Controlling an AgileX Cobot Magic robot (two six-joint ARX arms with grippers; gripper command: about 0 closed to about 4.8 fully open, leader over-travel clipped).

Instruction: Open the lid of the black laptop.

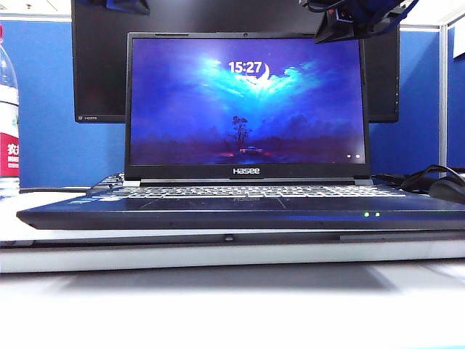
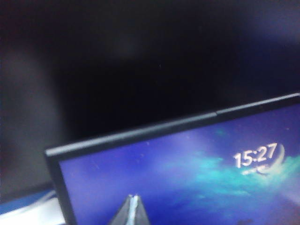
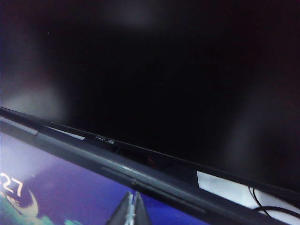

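Standing upright, the lid [image 1: 247, 102] faces both clenched end effectors: left [image 2: 132, 212], right [image 3: 131, 209].

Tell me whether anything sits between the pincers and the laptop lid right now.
Nothing visible does. The left pincer and right pincer, fingertips together, hover directly in front of the upright lid, which already stands open.

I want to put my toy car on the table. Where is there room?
The white strip of table in front of the black laptop is bare. The left is crowded by a water bottle, the right by black cables. Behind the raised lid stands a monitor. Both grippers, left and right, hover closed near its top edge.
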